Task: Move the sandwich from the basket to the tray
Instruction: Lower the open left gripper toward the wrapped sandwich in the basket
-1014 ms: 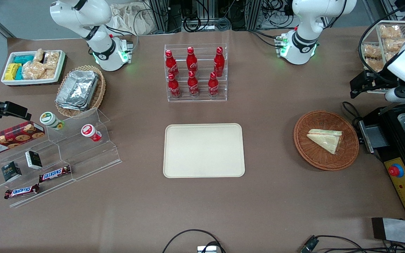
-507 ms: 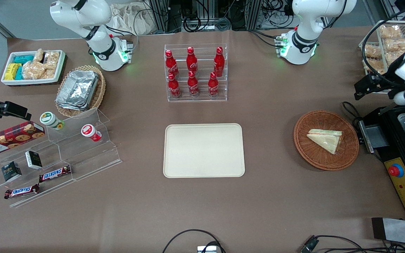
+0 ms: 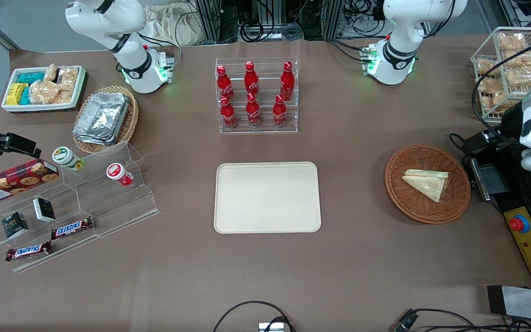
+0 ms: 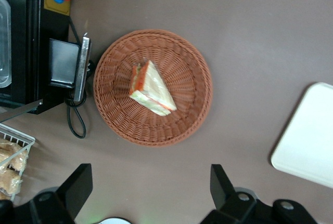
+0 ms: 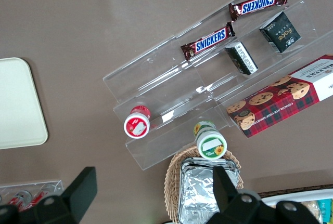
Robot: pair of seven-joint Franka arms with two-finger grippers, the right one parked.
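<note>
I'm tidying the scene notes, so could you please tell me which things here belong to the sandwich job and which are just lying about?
Belonging to the job:
- sandwich, lying in the basket
- tray, bare
- tool, open, above the table beside the basket

Just lying about:
- cola bottles in a clear rack
- foil containers
- Snickers bars
- cookie box

the gripper (image 4: 151, 190) is cut off by the wrist view's edge, only its two spread fingers (image 4: 78, 182) showing. the tray (image 4: 309, 135) runs out of that view. in the front view the working arm hides part of the wire rack (image 3: 505, 69).
</note>
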